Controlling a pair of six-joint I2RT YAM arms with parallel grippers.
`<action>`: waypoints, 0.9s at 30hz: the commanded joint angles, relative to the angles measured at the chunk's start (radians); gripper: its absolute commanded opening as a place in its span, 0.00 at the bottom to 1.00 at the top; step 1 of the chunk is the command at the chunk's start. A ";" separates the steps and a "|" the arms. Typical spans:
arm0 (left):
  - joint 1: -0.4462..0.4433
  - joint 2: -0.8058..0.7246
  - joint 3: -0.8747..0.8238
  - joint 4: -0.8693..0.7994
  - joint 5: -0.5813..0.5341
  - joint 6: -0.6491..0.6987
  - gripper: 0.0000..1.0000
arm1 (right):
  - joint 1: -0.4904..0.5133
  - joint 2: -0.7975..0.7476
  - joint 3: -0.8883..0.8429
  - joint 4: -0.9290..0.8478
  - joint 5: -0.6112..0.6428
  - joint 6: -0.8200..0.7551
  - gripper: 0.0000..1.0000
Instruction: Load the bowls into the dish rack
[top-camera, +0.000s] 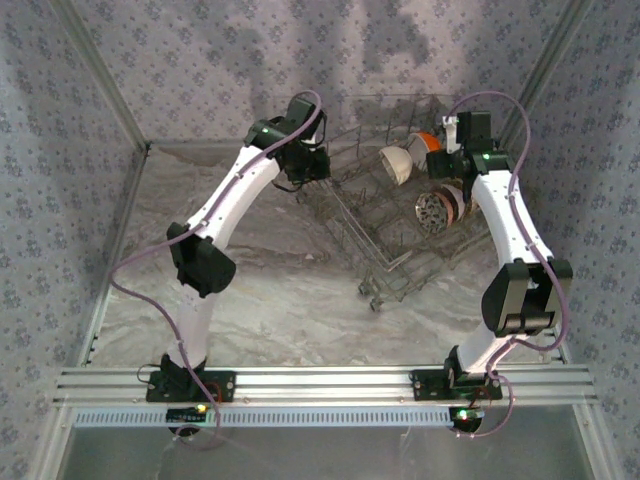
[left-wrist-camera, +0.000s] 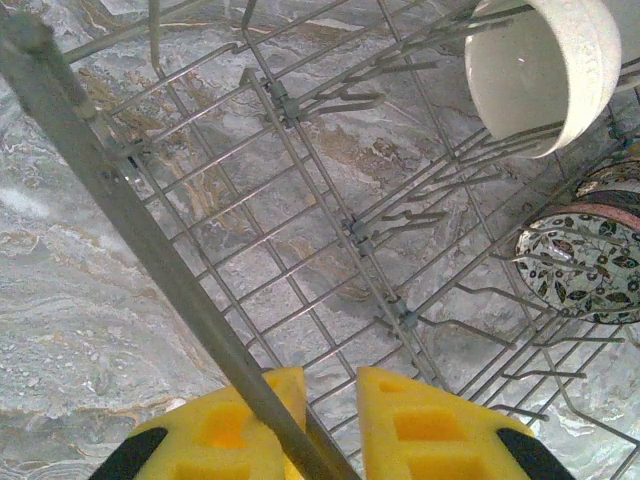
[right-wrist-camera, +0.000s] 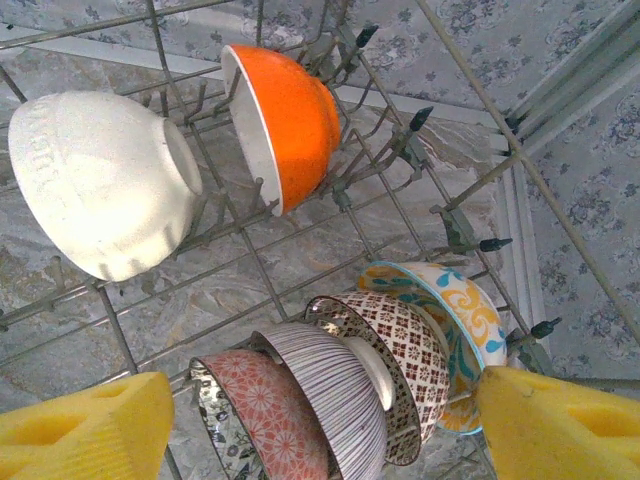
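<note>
The grey wire dish rack (top-camera: 392, 262) sits skewed on the marble table. A white bowl (right-wrist-camera: 100, 180) and an orange bowl (right-wrist-camera: 295, 120) stand on edge between its tines. Below them several patterned bowls lean in a row: pink-flowered (right-wrist-camera: 265, 415), striped (right-wrist-camera: 335, 395), brown-checked (right-wrist-camera: 410, 345), yellow-and-teal (right-wrist-camera: 465, 300). My right gripper (right-wrist-camera: 320, 430) hangs open above that row, one finger on each side, touching nothing. My left gripper (left-wrist-camera: 330, 425) is at the rack's left rim, jaws closed narrowly with the thick rim wire (left-wrist-camera: 150, 240) running between them. The left wrist view shows the white bowl (left-wrist-camera: 540, 70) and a leaf-patterned bowl (left-wrist-camera: 580, 265).
Patterned walls enclose the table on three sides, close behind the rack (top-camera: 400, 100). Bare marble tabletop (top-camera: 280, 290) lies in front of and left of the rack. An aluminium rail (top-camera: 330, 380) holding both arm bases runs along the near edge.
</note>
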 joint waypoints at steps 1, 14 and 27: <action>0.049 -0.007 0.044 -0.021 -0.058 0.112 0.00 | -0.023 -0.011 0.033 -0.030 0.003 0.042 0.81; 0.155 0.002 0.092 -0.047 -0.010 0.207 0.00 | -0.159 0.070 0.205 -0.211 -0.101 0.145 0.81; 0.281 0.046 0.167 -0.078 0.099 0.318 0.00 | -0.296 0.122 0.174 -0.288 -0.302 0.209 0.84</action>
